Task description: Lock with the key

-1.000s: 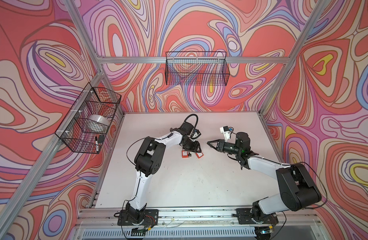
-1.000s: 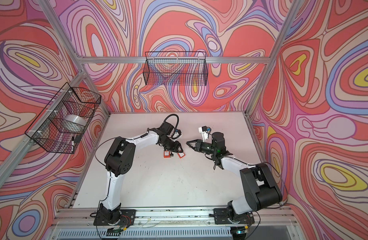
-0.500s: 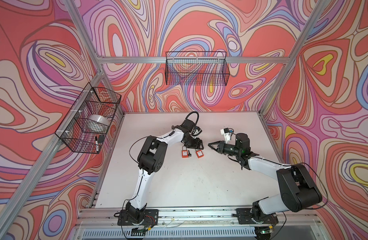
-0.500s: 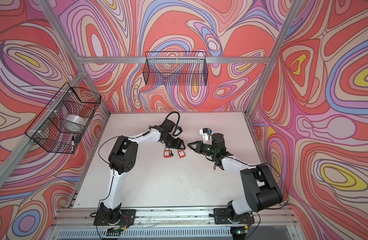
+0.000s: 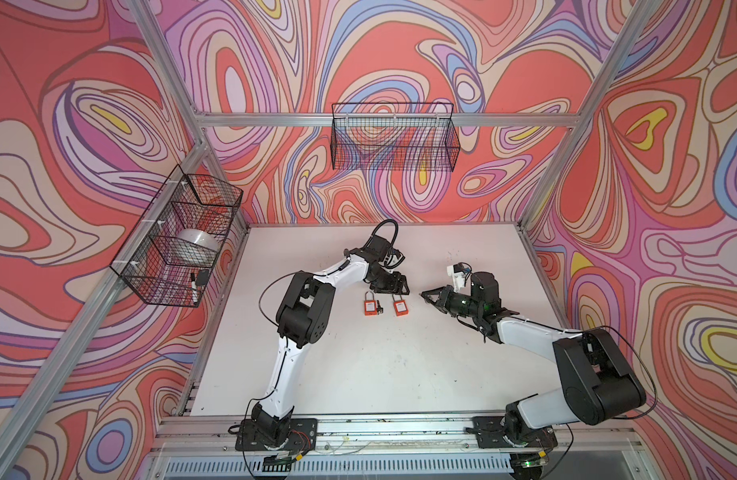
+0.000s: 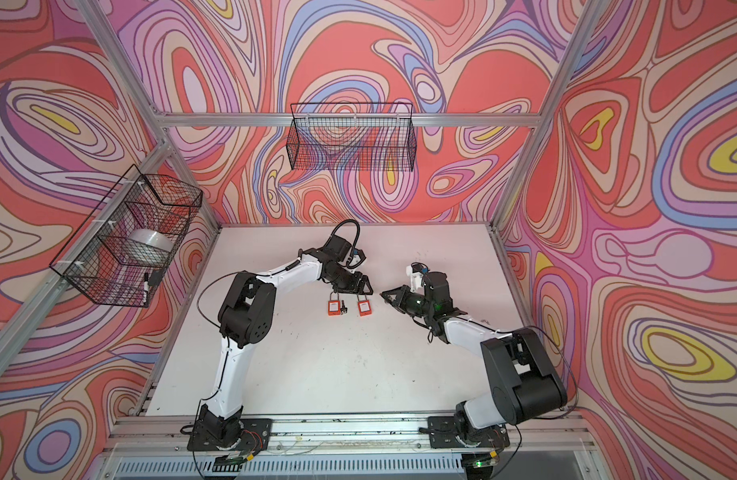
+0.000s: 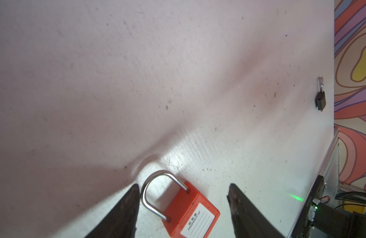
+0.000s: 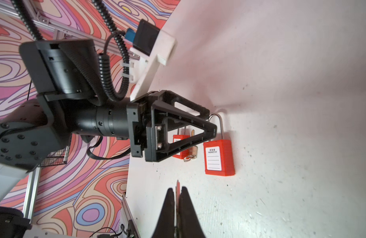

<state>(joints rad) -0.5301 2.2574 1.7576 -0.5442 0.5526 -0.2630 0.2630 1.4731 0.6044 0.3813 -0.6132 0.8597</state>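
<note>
Padlock A point(image 5: 399, 307): red body lying flat on the white table point(image 5: 358, 374), label face up. Its steel shackle point(image 7: 155, 185) points toward the back wall, and both legs appear seated in the body.
Padlock B point(image 5: 370, 307): a second red lock just beside Padlock A, on the left arm's side, lying the same way.
Key point(image 5: 379, 308): a small dark piece with a metal ring between the two lock bodies, probably a key. A spare key point(image 7: 320, 99) with a dark head lies well apart, near the table edge.
Left gripper point(image 5: 393, 286): jaws spread and holding nothing, low over the shackle end of Padlock A.
Lock relative to jaws: in the left wrist view the shackle lies between the fingers point(image 7: 128, 206), just beside one and clear of the other. The body reaches back toward the palm.
Right gripper point(image 5: 422, 295): jaws pressed together, near Padlock A on its other side, tips aimed at it. A thin reddish sliver point(image 8: 177, 184) shows between the tips, but I cannot tell what it is.
Handling (judgement): rigid plastic case and hard steel loop. It is light, not fragile, and apt to slide on the smooth board.
Hold (judgement): across the flat sides of the body, leaving the keyway end free. The round shackle would slip.
</note>
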